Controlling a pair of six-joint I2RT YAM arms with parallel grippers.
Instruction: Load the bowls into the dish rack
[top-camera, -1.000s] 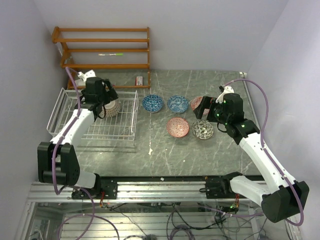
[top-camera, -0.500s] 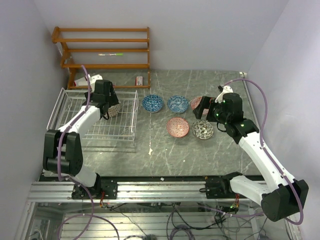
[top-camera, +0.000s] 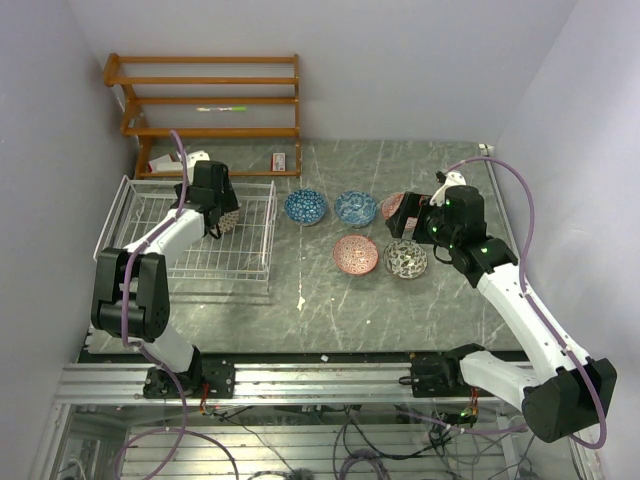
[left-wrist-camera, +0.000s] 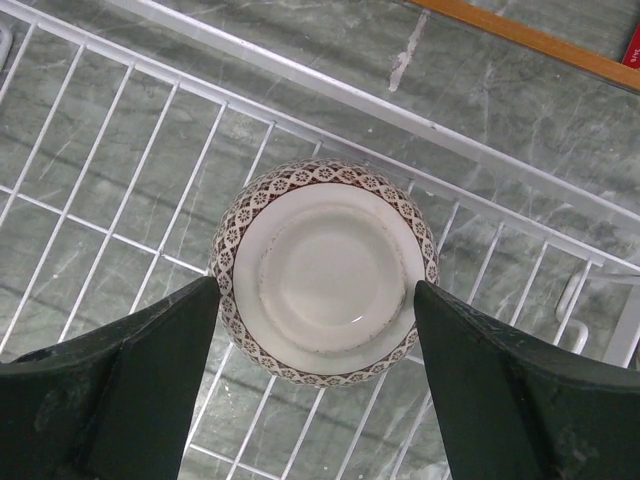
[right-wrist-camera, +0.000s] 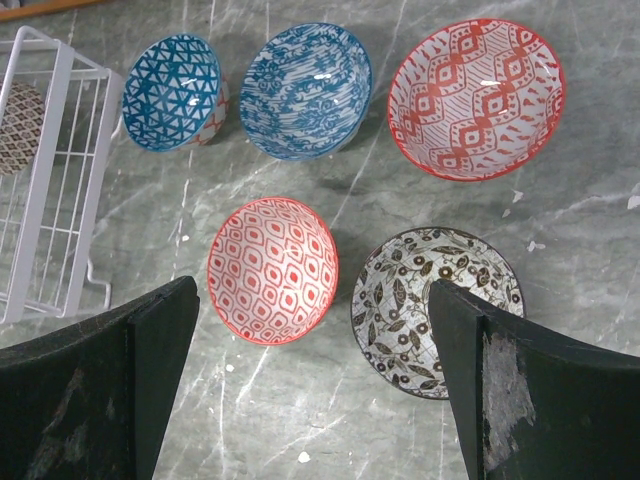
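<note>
upturned brown-rimmed white ceramic bowl (left-wrist-camera: 325, 270) sits in the white wire dish rack (top-camera: 215, 255). left gripper (left-wrist-camera: 315, 292) jaws apart astride it, contact unclear. right gripper (right-wrist-camera: 312, 300) jaws apart above the table, a finger covering part of the black-and-white floral bowl (right-wrist-camera: 410, 290).

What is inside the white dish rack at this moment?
One bowl is seen inside the dish rack, upside down with its pale foot ring facing up. Its inside faces down, so the pattern there cannot be seen.
</note>
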